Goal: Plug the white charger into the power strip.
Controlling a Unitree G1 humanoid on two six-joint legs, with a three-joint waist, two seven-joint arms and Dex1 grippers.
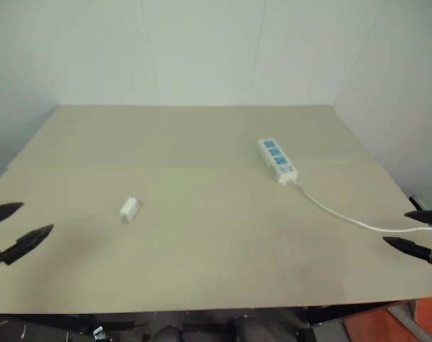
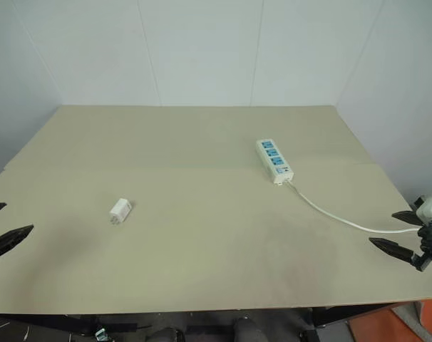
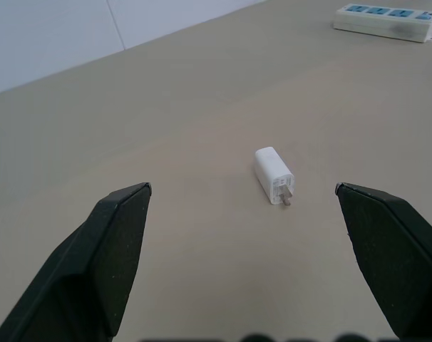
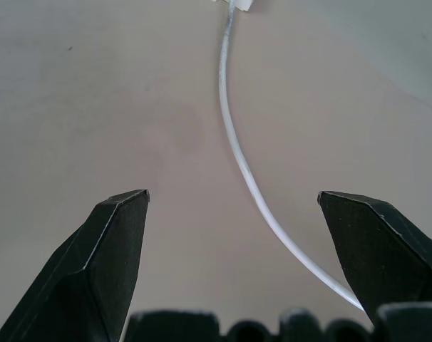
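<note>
On table (image 1: 202,271), white charger (image 1: 129,209) lying flat, prongs toward near edge

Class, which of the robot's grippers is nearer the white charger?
Left. The left gripper hovers beside the white charger; the right gripper is across the table.

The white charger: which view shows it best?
The left wrist view: the white charger lies beyond the open left hand fingers, its prongs visible. Both eye views show it small, lying on the table, far from the power strip.
</note>
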